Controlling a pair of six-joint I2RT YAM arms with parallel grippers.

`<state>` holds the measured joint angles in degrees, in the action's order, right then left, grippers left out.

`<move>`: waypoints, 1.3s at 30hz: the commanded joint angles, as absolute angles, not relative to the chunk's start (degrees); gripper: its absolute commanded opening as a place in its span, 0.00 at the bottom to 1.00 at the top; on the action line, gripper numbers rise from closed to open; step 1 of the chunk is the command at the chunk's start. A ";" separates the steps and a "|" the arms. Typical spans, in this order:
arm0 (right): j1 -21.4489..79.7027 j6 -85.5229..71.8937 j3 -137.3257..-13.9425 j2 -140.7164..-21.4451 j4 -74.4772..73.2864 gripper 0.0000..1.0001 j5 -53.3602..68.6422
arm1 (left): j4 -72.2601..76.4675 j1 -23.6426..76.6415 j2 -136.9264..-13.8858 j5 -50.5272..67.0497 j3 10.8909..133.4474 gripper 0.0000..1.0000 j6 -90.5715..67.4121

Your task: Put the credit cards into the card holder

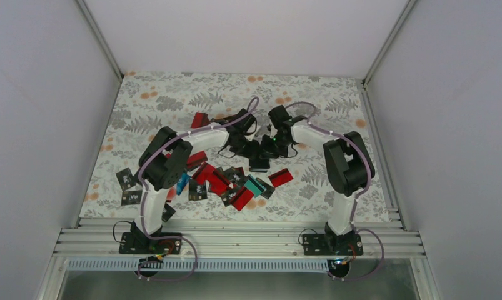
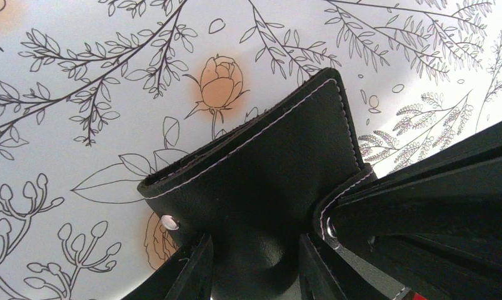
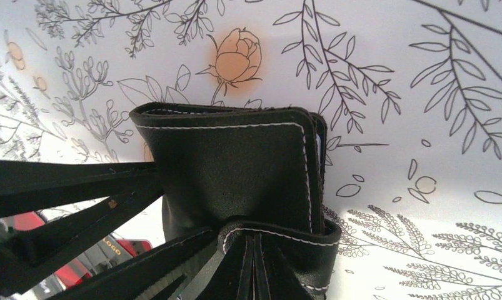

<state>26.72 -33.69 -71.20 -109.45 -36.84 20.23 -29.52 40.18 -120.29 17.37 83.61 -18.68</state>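
The black card holder (image 1: 259, 164) is held just above the floral mat between both grippers. My left gripper (image 1: 247, 147) is part open around one stitched leather flap, which shows in the left wrist view (image 2: 267, 169) between the fingers (image 2: 185, 275). My right gripper (image 1: 274, 147) is shut on the other side of the holder (image 3: 235, 162), low in the right wrist view (image 3: 261, 269). The holder is folded closed. The credit cards (image 1: 226, 182), red, black and teal, lie scattered on the mat in front of the holder. No card is in either gripper.
A red card (image 1: 281, 177) and a teal card (image 1: 254, 185) lie nearest the holder. Black cards (image 1: 126, 179) lie at the left by the left arm. One red card (image 1: 200, 119) lies further back. White walls enclose the mat (image 1: 336, 100). A red card edge shows in the right wrist view (image 3: 79, 262).
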 commanded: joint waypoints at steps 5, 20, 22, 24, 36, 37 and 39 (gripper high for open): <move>31.44 -35.89 -73.69 -114.25 -34.91 0.05 12.93 | -24.58 40.12 -119.10 18.02 75.56 0.37 -21.30; 28.32 -24.81 -84.95 -85.26 -35.50 1.00 5.14 | -35.44 34.97 -84.13 -7.05 75.31 1.00 -20.26; 28.23 -24.78 -82.89 -81.76 -33.76 1.00 -1.67 | -37.87 34.82 -79.47 -14.97 75.12 1.00 -19.70; 28.11 -23.58 -78.61 -77.20 -29.11 1.00 -8.72 | -39.38 34.77 -75.67 -22.89 74.89 1.00 -18.43; 27.27 -19.72 -56.66 -58.21 -15.98 1.00 -35.97 | -25.85 34.51 -52.24 -40.40 57.37 1.00 -8.89; 27.14 -18.55 -54.20 -58.07 -13.61 1.00 -38.09 | -24.33 34.22 -51.29 -41.15 55.15 1.00 -8.94; 26.80 -12.30 -47.95 -57.64 -6.53 1.00 -39.21 | -19.37 33.47 -49.23 -41.11 50.04 1.00 -5.17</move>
